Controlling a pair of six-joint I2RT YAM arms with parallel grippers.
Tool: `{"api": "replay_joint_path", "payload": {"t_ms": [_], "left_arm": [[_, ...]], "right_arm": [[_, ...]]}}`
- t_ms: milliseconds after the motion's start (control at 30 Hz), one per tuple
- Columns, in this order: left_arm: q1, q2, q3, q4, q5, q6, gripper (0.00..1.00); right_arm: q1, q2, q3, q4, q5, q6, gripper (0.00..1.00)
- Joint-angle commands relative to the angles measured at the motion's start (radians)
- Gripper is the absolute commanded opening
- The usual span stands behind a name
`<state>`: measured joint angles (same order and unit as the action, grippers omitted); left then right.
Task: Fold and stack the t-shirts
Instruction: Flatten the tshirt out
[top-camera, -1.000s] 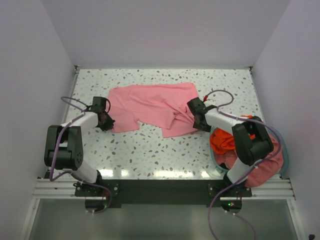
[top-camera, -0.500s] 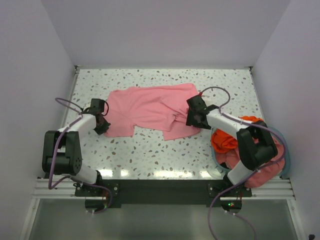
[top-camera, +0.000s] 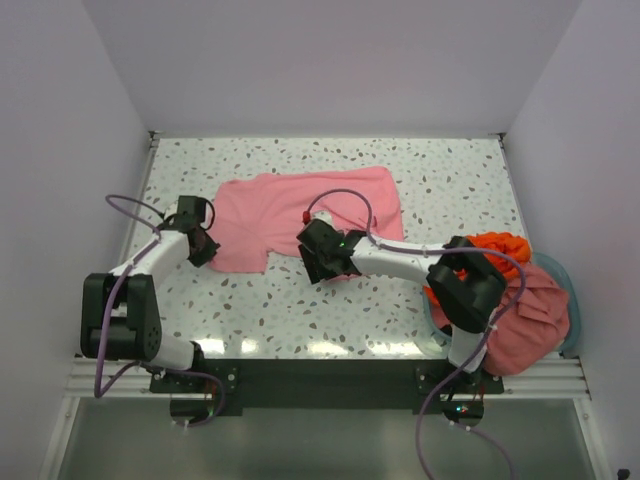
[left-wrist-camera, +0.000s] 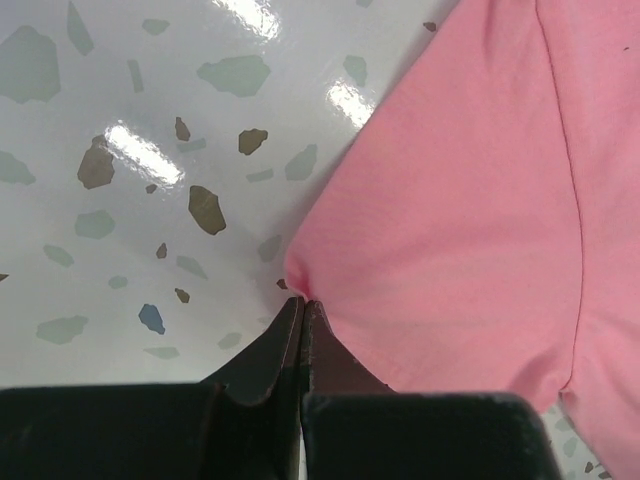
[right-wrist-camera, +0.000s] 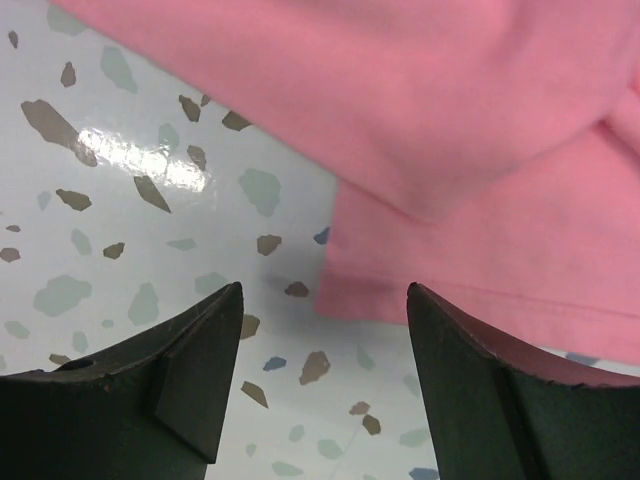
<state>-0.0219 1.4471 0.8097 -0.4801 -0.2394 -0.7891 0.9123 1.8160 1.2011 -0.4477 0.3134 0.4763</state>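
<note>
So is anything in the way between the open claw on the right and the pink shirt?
No, nothing visible. The right gripper is open just above the light pink t-shirt, at its hem corner, with only bare table beside it. The left gripper is pinching the shirt's edge.

The surface (top-camera: 300, 310) is white and glossy, flecked with brown, grey and blue chips, with bright glare patches along its near side. A light pink shirt (top-camera: 300, 205) lies spread across the middle and toward the far side, fairly flat on the left and rumpled on the right. A pale teal basket (top-camera: 560, 270) sits at the near right corner.
</note>
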Motion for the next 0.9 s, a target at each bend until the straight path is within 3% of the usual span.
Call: {"api": "replay_joint_path", "payload": {"t_ms": [0,200,333,400,433,567,667,867], "left_arm": [[0.005,-0.031,0.000,-0.002,0.020,0.024,0.00],[0.005,-0.057,-0.012,0.026,0.069,0.036,0.00],[0.005,-0.079,-0.001,0.028,0.083,0.040,0.00],[0.005,-0.100,0.008,0.020,0.092,0.040,0.00],[0.005,-0.108,0.017,0.018,0.091,0.040,0.00],[0.005,-0.155,0.049,0.003,0.101,0.040,0.00],[0.005,-0.181,0.115,-0.029,0.132,0.037,0.00],[0.005,-0.299,0.354,-0.083,0.150,0.045,0.00]], "right_arm": [[0.007,0.055,0.048,0.004,-0.002,-0.048,0.70],[0.005,0.134,0.052,-0.040,0.068,-0.045,0.61],[0.007,0.086,-0.009,-0.078,0.104,0.007,0.15],[0.007,0.036,-0.047,-0.092,0.147,0.015,0.10],[0.005,0.019,-0.060,-0.104,0.164,0.016,0.02],[0.005,-0.090,-0.097,-0.131,0.220,0.004,0.00],[0.005,-0.210,-0.071,-0.189,0.361,-0.042,0.00],[0.003,-0.452,0.126,-0.282,0.613,-0.191,0.00]]}}
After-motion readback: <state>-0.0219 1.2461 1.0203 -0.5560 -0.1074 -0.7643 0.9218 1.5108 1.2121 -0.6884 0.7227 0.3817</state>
